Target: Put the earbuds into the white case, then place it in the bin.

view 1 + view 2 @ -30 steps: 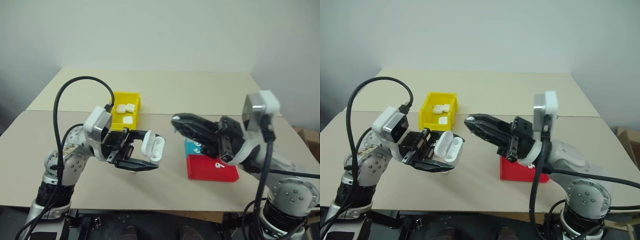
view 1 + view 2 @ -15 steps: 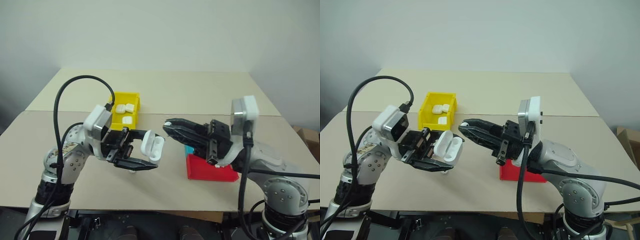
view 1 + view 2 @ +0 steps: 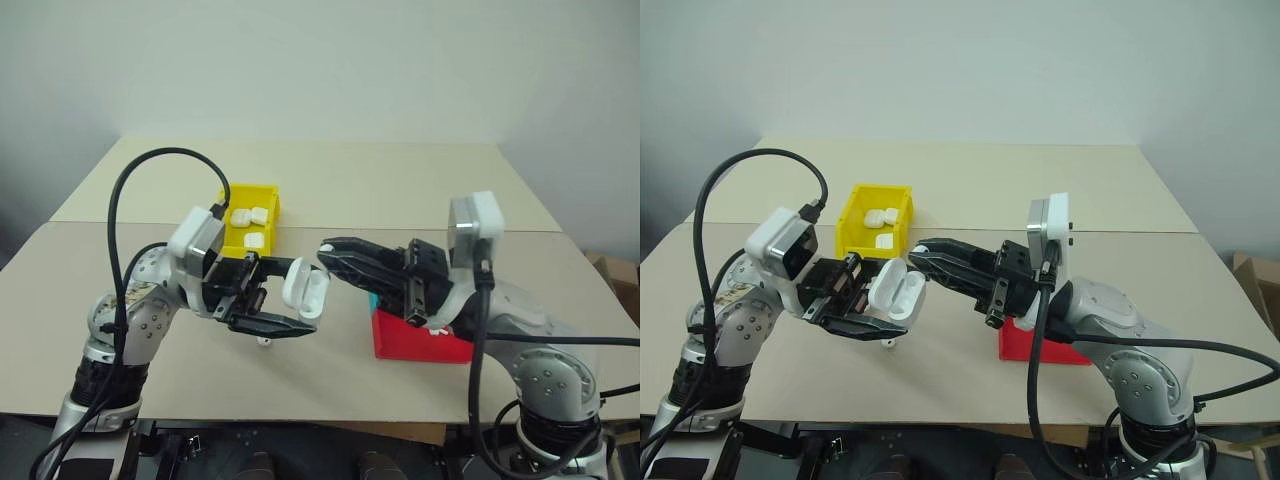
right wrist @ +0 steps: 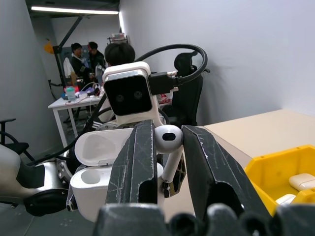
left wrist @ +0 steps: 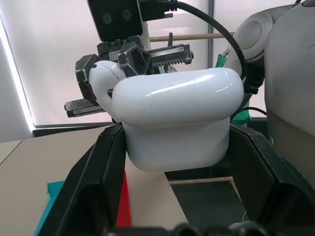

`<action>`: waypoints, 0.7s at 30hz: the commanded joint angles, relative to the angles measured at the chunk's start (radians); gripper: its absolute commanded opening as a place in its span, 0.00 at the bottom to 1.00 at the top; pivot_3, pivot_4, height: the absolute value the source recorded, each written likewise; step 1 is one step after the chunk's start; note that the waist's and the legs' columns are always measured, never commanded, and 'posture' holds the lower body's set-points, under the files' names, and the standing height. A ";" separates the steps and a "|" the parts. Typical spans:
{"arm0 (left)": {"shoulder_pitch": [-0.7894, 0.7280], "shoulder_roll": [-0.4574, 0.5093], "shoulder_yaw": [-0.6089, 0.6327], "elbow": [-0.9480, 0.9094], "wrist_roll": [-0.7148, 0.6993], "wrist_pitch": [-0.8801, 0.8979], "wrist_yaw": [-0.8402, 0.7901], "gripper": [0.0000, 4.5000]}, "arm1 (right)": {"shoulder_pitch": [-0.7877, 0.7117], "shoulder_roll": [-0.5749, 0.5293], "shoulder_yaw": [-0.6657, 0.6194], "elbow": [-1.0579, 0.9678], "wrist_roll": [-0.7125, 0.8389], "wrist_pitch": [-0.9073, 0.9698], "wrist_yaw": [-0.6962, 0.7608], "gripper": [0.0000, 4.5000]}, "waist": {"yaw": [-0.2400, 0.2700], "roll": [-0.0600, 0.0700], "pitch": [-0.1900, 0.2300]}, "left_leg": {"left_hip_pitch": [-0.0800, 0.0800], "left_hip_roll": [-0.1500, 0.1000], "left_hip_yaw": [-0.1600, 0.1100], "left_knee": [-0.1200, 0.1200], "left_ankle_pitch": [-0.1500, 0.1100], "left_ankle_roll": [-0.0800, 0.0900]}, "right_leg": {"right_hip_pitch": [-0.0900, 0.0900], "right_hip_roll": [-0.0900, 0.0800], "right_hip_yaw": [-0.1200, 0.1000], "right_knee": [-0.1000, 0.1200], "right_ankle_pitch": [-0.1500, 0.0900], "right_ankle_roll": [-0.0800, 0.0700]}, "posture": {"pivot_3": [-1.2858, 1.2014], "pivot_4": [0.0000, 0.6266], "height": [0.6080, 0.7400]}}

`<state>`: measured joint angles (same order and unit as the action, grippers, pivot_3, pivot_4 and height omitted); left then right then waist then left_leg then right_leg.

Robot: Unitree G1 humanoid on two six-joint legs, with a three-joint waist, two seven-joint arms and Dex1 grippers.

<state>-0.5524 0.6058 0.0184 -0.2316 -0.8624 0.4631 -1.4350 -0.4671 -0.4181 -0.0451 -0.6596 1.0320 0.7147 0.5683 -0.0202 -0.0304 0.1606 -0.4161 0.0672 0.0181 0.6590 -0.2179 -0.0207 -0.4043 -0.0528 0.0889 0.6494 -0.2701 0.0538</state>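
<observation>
The left gripper (image 3: 287,305) grasps the white case (image 3: 305,290) (lid flipped up); the right gripper (image 4: 165,142) pinches an earbud (image 4: 168,139) just beside it.

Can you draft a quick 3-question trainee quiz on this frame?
1. True or false: the left gripper holds the white case with its lid open.
2. What is pinched between the right gripper's fingers?
A. an earbud
B. a case lid
C. nothing
3. Fill in: the closed white cases on the table lie inside the yellow ____.

Key: 1 true. 2 A, an earbud held close to the open case. 3 bin.
</observation>
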 commanded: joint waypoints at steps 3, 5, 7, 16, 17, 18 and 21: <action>-0.026 0.003 0.007 -0.012 -0.002 0.001 -0.001 0.63 | -0.017 0.004 0.001 -0.004 0.004 -0.044 0.021 0.14 | 0.001 0.000 0.000 | 0.000 0.000 0.000 0.000 0.000 0.000 | 0.000 0.000 0.000 0.000 0.000 0.000 | 0.52 0.24 1.00; -0.025 0.005 0.006 -0.010 -0.001 0.003 -0.002 0.63 | -0.023 0.011 -0.009 0.000 0.010 -0.054 0.017 0.14 | 0.001 0.000 0.000 | 0.000 0.000 0.000 0.000 0.000 0.000 | 0.000 0.000 0.000 0.000 0.000 0.000 | 0.52 0.24 1.00; -0.027 0.002 0.004 -0.003 0.000 0.007 0.004 0.63 | -0.033 0.020 -0.019 0.011 0.024 -0.061 0.017 0.14 | 0.000 0.000 0.000 | 0.000 0.000 0.000 0.000 0.000 0.000 | 0.000 0.000 0.000 0.000 0.000 0.000 | 0.52 0.24 1.00; -0.060 -0.023 -0.015 0.034 0.029 0.006 0.035 0.63 | -0.043 0.015 -0.018 0.037 0.031 -0.065 0.052 0.14 | 0.003 0.000 0.000 | 0.000 0.000 0.000 0.000 0.000 0.000 | 0.000 0.000 0.000 0.000 0.000 0.000 | 0.52 0.24 1.00; -0.061 -0.025 -0.015 0.034 0.029 0.006 0.036 0.63 | -0.042 0.011 -0.013 0.040 0.021 -0.063 0.055 0.14 | 0.003 0.000 0.000 | 0.000 0.000 0.000 0.000 0.000 0.000 | 0.000 0.000 0.000 0.000 0.000 0.000 | 0.52 0.24 1.00; -0.061 -0.027 -0.014 0.032 0.029 0.007 0.038 0.63 | -0.042 0.006 -0.004 0.045 0.003 -0.059 0.053 0.14 | 0.003 0.000 0.000 | 0.000 0.000 0.000 0.000 0.000 0.000 | 0.000 0.000 0.000 0.000 0.000 0.000 | 0.52 0.24 1.00; -0.064 -0.031 -0.013 0.029 0.030 0.008 0.040 0.63 | -0.042 -0.001 0.012 0.056 -0.031 -0.063 0.056 0.14 | 0.002 0.000 0.000 | 0.000 0.000 0.000 0.000 0.000 0.000 | 0.000 0.000 0.000 0.000 0.000 0.000 | 0.52 0.24 1.00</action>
<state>-0.5906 0.5779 0.0004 -0.1844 -0.8243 0.4654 -1.3988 -0.4967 -0.4147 -0.0363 -0.5930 1.0149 0.6785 0.6128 -0.0186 -0.0303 0.1606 -0.4165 0.0672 0.0181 0.6590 -0.2179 -0.0207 -0.4044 -0.0528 0.0889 0.6491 -0.2701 0.0538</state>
